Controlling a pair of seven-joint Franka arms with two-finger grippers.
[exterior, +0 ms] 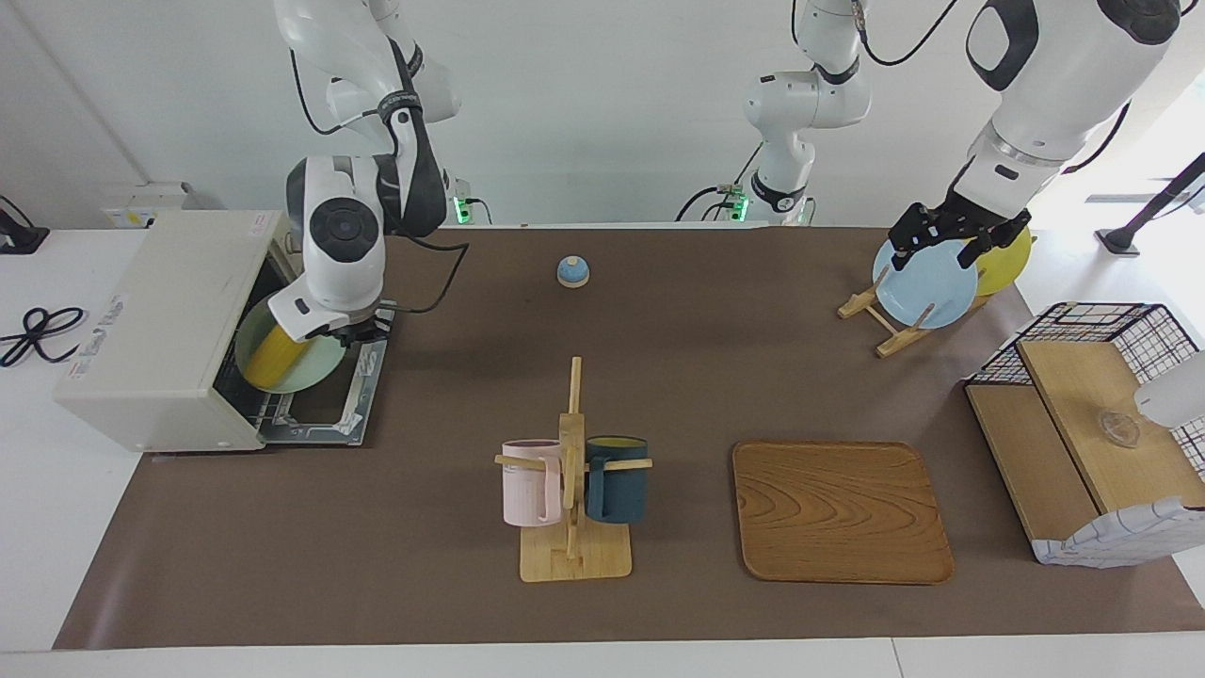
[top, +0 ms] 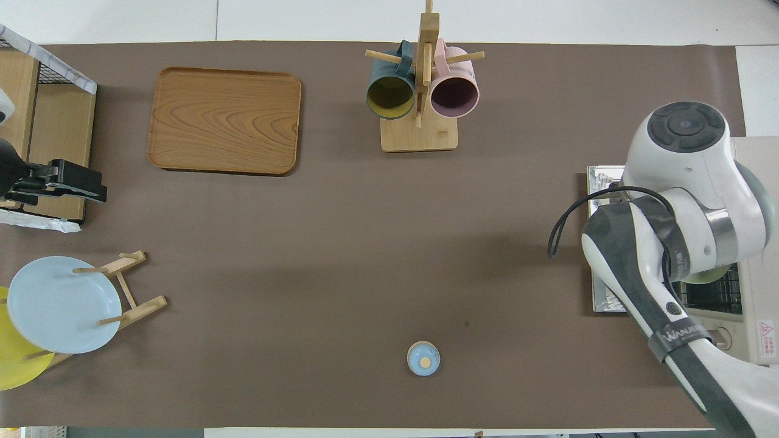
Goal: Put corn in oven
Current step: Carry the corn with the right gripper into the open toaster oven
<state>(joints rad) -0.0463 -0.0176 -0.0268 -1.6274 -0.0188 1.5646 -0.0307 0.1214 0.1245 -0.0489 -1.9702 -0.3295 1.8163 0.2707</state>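
R gripper (exterior: 350,331) at open oven (exterior: 160,330) mouth, holding mint plate (exterior: 315,367) w/ corn (exterior: 273,363); L gripper (exterior: 951,240) open by wooden shelf.

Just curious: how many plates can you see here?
3: a blue plate and a yellow plate in the wooden rack, and a mint plate carrying corn at the oven; others may be hidden.

Right arm: comes down from its base, forearm bent low, wrist turned downward.
Right gripper (exterior: 350,331): at the oven (exterior: 151,330) mouth, over the lowered door; fingers hidden under the wrist.
Left arm: reaches down toward its own end of the table.
Left gripper (exterior: 955,243): fingers spread, hanging by the wooden shelf (exterior: 890,325).
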